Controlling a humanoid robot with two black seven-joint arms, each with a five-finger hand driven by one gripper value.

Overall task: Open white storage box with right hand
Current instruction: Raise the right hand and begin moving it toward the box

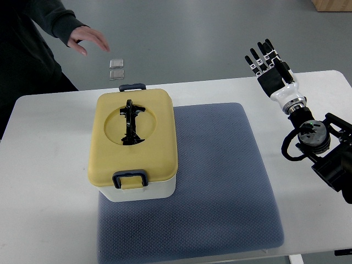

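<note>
A rectangular white plastic storage box [135,190] with a pale yellow lid [133,138] sits upright and closed on the left part of a blue-grey textured mat, itself on a white table. A black folding handle [130,122] lies flat in the lid's round recess, and dark clasps are latched at its near [130,179] and far [132,87] ends.

Steep overhead view (robot's side), mid-distance.
</note>
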